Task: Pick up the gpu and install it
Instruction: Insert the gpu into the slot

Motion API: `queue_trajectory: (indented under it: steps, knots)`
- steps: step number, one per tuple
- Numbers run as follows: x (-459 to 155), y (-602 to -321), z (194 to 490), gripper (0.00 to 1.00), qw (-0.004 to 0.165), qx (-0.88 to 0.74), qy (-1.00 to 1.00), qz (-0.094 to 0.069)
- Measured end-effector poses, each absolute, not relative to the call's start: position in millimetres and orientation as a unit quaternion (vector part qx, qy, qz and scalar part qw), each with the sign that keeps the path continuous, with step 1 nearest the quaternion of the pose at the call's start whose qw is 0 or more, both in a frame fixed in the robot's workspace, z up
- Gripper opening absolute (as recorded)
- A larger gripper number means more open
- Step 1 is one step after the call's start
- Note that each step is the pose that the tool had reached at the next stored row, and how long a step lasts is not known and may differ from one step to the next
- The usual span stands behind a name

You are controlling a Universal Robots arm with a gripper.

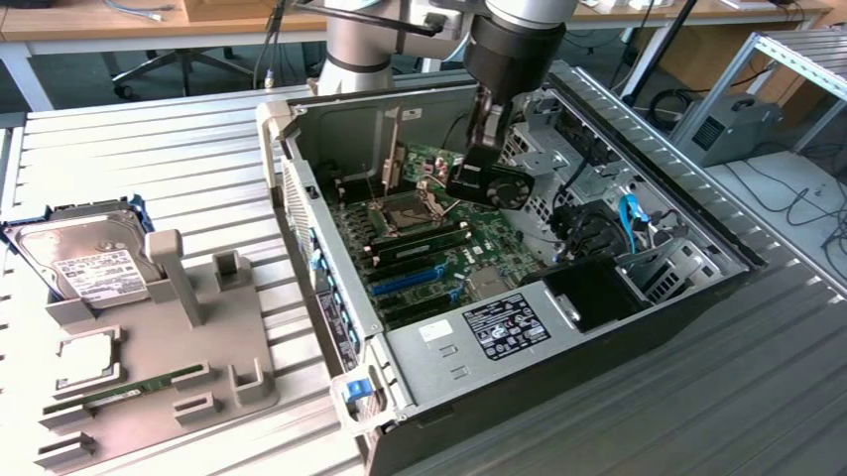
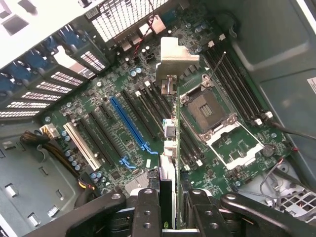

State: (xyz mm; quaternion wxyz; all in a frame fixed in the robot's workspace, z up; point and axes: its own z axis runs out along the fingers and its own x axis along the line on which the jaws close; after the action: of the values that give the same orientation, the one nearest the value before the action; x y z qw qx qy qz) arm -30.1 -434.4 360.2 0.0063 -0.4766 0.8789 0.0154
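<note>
We see black gripper [image 2: 173, 210] clamped on thin green gpu card [image 2: 169, 133], silver bracket, edge-on above green motherboard [image 2: 79, 106] in open case [image 1: 569, 382].

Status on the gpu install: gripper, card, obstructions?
Copy: gripper shut on gpu, held edge-on. Card inside the open case, above the motherboard, not in the slots. Nothing seen between card and board.

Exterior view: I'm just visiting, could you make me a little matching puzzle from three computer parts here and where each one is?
1 gpu
2 hard drive
3 RAM stick

a flat in a groove of the grey holder
b white label up, at the exterior view's far left
c gripped by the pincer inside the open case

Pairs: 1-c, 2-b, 3-a
</note>
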Motion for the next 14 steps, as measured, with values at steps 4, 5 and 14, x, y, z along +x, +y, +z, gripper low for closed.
queue_trajectory:
  steps: [4, 5, 14]
  knots:
    - [-30.1, -434.4, 360.1, 0.26, 0.006, -0.484, 0.875, 0.015]
    - [-30.1, -434.4, 360.2, 0.26, 0.006, -0.486, 0.874, 0.015]
    - [-30.1, -434.4, 360.1, 0.26, 0.006, -0.501, 0.865, 0.016]
